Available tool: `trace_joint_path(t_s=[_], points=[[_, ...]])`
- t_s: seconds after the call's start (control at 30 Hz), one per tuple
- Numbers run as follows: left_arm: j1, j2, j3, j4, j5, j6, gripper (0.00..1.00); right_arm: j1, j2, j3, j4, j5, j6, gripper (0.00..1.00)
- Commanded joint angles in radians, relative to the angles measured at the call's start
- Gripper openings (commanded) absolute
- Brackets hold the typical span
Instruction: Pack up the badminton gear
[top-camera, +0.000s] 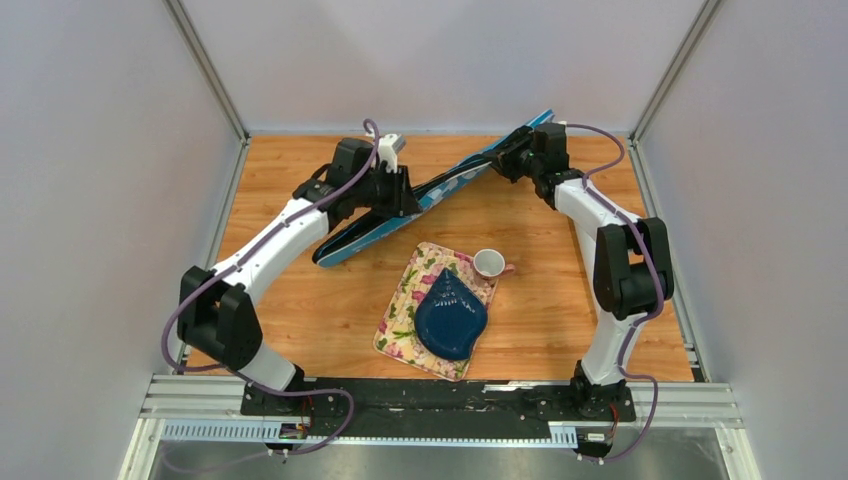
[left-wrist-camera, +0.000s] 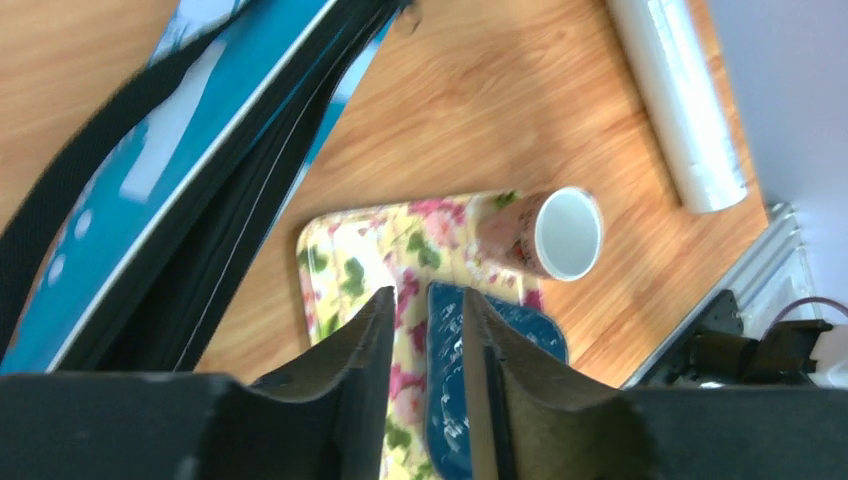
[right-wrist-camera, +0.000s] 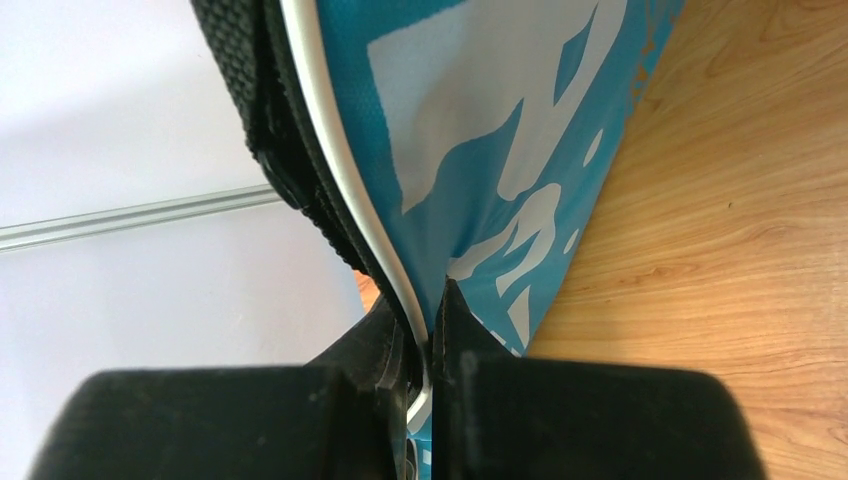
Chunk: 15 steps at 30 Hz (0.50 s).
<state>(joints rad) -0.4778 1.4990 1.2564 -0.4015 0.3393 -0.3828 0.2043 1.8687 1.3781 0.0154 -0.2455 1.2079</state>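
A light wooden table (top-camera: 300, 300) sits inside a booth of plain pale walls (top-camera: 100, 150). An aluminium rail (top-camera: 200, 405) runs along its near edge, where both arms are bolted.

The blue racket bag (top-camera: 440, 190) lies on a diagonal from left of the table's middle toward the far right corner. Its black zip side and strap show in the left wrist view.

The right gripper (right-wrist-camera: 425, 320) is clenched on the bag's far end, with the white piping and blue fabric pinched between its jaws by the far edge. The left gripper (left-wrist-camera: 428, 300) is over the bag's middle with its jaws slightly parted. They hold nothing, and the cloth and plate show through the narrow gap between them.

A floral cloth (top-camera: 400, 310) lies near the middle of the table toward the near edge, with a dark blue plate (top-camera: 450, 315) on it. A small pink cup (top-camera: 488, 263) stands at the cloth's far right corner.

In the left wrist view a long white tube (left-wrist-camera: 680, 100) lies on the wood beside a wall. It is well apart from the bag, and the top view shows part of it under the right arm.
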Motion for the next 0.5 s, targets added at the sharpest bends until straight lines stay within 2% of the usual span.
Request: trace_joint_path(t_s=[0.0,0.07,0.17,0.27,0.3,0.37,0.47], points=[[-0.002,0.124,0.182,-0.038,0.156,0.007,0.45,0.004,-0.014,0.029,0.080,-0.047,0.019,0.00],[0.014,0.235,0.326,-0.094,0.194,-0.071,0.47,0.003,-0.023,0.013,0.087,-0.054,0.022,0.00],[0.021,0.314,0.388,-0.080,0.267,-0.227,0.44,0.003,-0.031,0.001,0.093,-0.057,0.025,0.00],[0.021,0.275,0.243,0.132,0.271,-0.390,0.45,0.004,-0.034,0.006,0.092,-0.061,0.027,0.00],[0.021,0.261,0.203,0.230,0.254,-0.424,0.48,0.001,-0.034,0.004,0.092,-0.060,0.027,0.00],[0.019,0.236,0.121,0.297,0.212,-0.505,0.61,0.003,-0.037,0.007,0.095,-0.061,0.030,0.00],[0.021,0.234,0.064,0.389,0.185,-0.588,0.66,0.003,-0.043,0.006,0.098,-0.061,0.033,0.00]])
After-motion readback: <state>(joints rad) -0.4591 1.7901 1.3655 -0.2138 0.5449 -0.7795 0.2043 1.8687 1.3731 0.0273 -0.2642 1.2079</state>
